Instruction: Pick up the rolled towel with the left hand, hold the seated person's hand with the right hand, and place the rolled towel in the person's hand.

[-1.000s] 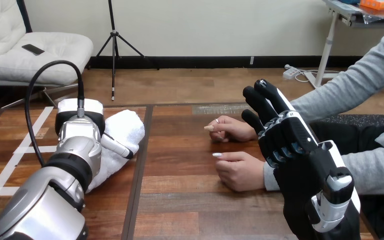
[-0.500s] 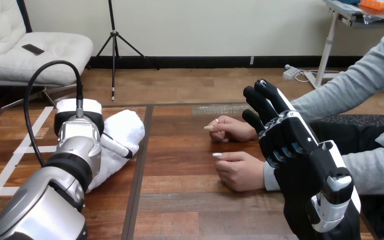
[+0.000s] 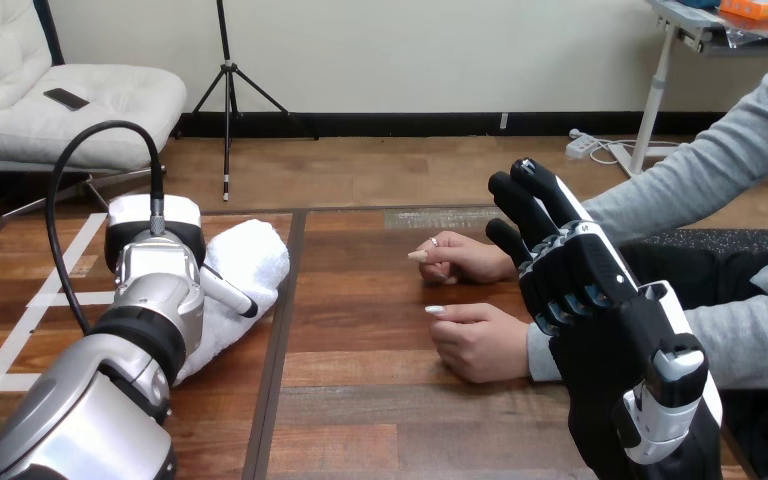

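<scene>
A white rolled towel (image 3: 252,256) lies on the table's left half, partly hidden under my left hand (image 3: 155,228), which rests on its left side. My silver left forearm (image 3: 110,380) covers most of that hand. My right hand (image 3: 572,272) is raised at the right with straight fingers, open and holding nothing. It stands just right of the person's two hands. The person's nearer hand (image 3: 480,342) rests loosely curled on the table, and the farther hand (image 3: 462,258) lies behind it. I see no contact between my right hand and either of them.
A dark seam (image 3: 278,340) runs down the wooden table (image 3: 370,400) between the towel and the person's hands. The person's grey sleeves (image 3: 700,190) come in from the right edge. White tape strips (image 3: 20,330) mark the table's left part.
My left hand has shifted very slightly to the left on the towel. My right hand and the person's hands have stayed put.
</scene>
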You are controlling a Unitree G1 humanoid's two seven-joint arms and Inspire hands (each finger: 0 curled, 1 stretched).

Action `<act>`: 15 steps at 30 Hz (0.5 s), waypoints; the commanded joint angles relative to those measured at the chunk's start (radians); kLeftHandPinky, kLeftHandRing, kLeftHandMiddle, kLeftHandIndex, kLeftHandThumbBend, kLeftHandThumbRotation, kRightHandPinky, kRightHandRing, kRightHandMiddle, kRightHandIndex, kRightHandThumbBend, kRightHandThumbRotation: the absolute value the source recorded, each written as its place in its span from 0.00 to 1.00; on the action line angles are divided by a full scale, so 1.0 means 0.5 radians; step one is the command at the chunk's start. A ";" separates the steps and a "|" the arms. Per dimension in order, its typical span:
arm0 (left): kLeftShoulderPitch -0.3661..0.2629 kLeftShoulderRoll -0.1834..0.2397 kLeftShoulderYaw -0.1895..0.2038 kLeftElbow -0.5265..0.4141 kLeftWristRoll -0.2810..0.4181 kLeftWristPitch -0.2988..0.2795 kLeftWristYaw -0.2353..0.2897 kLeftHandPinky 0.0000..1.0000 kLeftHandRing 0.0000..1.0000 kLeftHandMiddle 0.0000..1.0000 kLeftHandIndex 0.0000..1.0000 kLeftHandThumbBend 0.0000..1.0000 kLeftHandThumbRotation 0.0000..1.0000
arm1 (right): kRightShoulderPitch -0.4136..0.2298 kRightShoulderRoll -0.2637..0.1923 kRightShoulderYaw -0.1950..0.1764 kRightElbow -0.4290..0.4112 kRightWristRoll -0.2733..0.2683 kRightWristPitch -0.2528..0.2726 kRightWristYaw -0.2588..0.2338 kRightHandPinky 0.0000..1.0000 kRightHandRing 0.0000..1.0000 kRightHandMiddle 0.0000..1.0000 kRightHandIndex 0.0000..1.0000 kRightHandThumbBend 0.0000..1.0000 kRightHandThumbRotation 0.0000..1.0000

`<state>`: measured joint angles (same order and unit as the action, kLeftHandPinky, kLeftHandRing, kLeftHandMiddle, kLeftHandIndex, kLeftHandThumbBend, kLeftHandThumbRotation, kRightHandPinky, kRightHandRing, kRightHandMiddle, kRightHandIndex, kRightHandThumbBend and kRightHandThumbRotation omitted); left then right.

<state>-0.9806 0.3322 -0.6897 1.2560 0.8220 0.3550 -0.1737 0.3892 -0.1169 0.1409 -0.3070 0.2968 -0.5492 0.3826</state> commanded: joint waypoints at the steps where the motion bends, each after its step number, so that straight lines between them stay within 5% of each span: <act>1: -0.044 -0.034 0.022 -0.013 -0.002 0.030 0.126 0.67 0.74 0.81 0.83 0.92 0.62 | -0.060 0.011 -0.026 -0.102 -0.022 -0.042 -0.020 1.00 0.99 0.94 0.94 0.93 1.00; 15: -0.044 -0.067 0.120 -0.011 -0.115 0.087 0.176 0.47 0.64 0.72 0.77 0.92 0.46 | -0.058 0.002 -0.017 -0.108 -0.010 -0.028 -0.029 1.00 1.00 0.94 0.94 0.93 1.00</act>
<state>-0.9800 0.3122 -0.6480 1.2560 0.7764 0.3881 -0.1064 0.3893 -0.1173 0.1411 -0.3072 0.2929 -0.5492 0.3703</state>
